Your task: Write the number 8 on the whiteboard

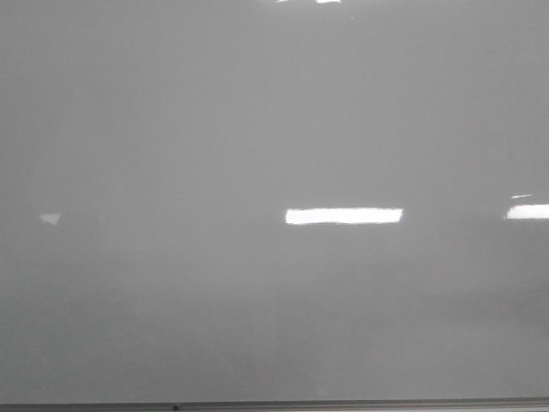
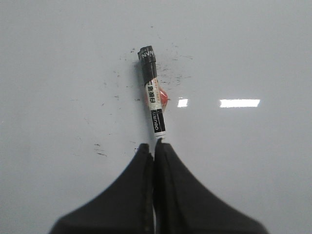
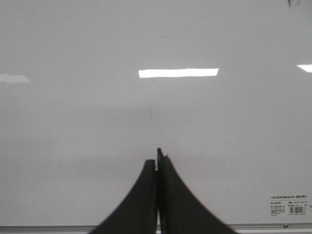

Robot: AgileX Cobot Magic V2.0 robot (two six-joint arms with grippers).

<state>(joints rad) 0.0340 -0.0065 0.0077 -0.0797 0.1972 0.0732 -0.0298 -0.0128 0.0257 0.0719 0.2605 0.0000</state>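
The whiteboard (image 1: 257, 129) is a glossy pale grey board that fills the front view, with bright light reflections on it. No number 8 shows on it in any view. In the left wrist view a capped black and white marker (image 2: 153, 97) with a red spot lies on the board (image 2: 243, 48). My left gripper (image 2: 155, 145) is shut, its tips right at the marker's near end, with no room between the jaws for the marker. My right gripper (image 3: 157, 158) is shut and empty over bare board (image 3: 73, 122). Neither arm shows in the front view.
Small black smudges (image 2: 100, 152) dot the board around the marker. The board's thin dark grey edge strip (image 1: 343, 405) runs along its near side and also shows in the right wrist view (image 3: 48, 227). A small printed label (image 3: 288, 204) sits near that edge.
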